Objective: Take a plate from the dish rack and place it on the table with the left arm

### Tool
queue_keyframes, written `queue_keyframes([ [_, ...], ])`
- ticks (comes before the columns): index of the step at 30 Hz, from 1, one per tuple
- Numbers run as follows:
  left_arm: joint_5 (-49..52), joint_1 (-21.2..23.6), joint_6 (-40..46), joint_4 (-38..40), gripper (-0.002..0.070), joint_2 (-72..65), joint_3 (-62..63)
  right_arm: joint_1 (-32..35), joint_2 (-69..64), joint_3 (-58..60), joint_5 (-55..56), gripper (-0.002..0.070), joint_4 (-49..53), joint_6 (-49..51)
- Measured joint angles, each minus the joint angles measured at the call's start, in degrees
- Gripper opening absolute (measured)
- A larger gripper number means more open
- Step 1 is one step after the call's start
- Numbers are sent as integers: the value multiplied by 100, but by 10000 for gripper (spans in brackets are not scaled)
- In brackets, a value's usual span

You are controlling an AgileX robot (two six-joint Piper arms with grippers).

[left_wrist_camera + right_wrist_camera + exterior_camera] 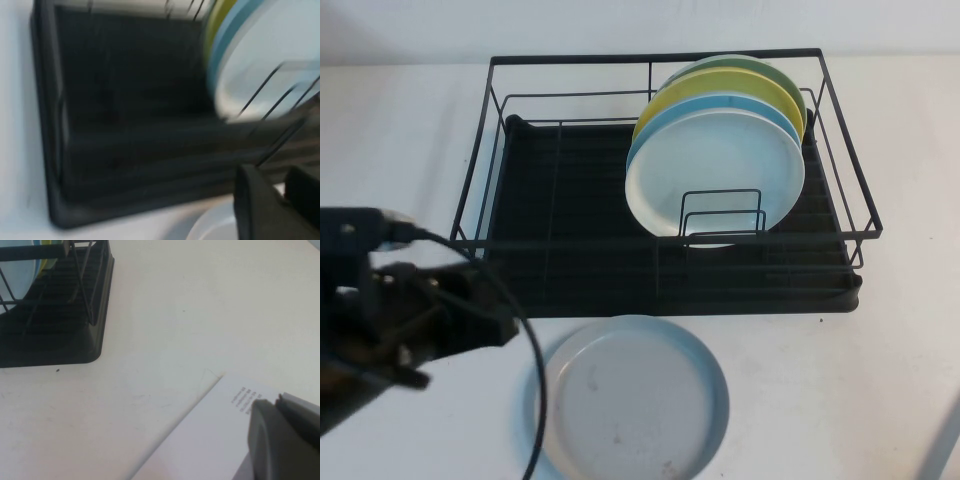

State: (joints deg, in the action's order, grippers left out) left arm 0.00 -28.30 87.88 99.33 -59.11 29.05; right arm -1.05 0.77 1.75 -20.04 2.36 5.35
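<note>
Lying flat on table (880,380): plate (635,400) | left gripper (470,320) just beside, apparently empty, opening unclear | right gripper (285,435) parked, unclear

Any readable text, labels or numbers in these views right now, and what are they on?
Small dark printed lines on the white sheet near the right gripper: too small to read.
Nothing readable on the dish rack, the plate lying on the table, the racked plates, or the left gripper beside the plate.
</note>
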Motion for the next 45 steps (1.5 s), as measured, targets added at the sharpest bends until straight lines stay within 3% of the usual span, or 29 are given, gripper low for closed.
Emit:
queue_keyframes([
  [2, 91, 0, 181, -13, 66, 585, -10, 0, 0, 0, 0, -20, 0, 0],
  [6, 399, 0, 305, -37, 11, 1502, -173, 0, 0, 0, 0, -20, 0, 0],
  [12, 451, 0, 367, -53, 0, 2406, -465, 0, 0, 0, 0, -20, 0, 0],
  [24, -989, 0, 389, -51, -2, 3416, -1384, 0, 0, 0, 0, -20, 0, 0],
  [33, -1051, 0, -233, -1271, -3, 4604, -2580, 0, 0, 0, 0, -20, 0, 0],
  [39, -997, 0, -2754, -3924, -3, 4771, -2658, 0, 0, 0, 0, -20, 0, 0],
  [45, -930, 0, -3214, -4108, -3, 4789, -2680, 0, 0, 0, 0, -20, 0, 0],
])
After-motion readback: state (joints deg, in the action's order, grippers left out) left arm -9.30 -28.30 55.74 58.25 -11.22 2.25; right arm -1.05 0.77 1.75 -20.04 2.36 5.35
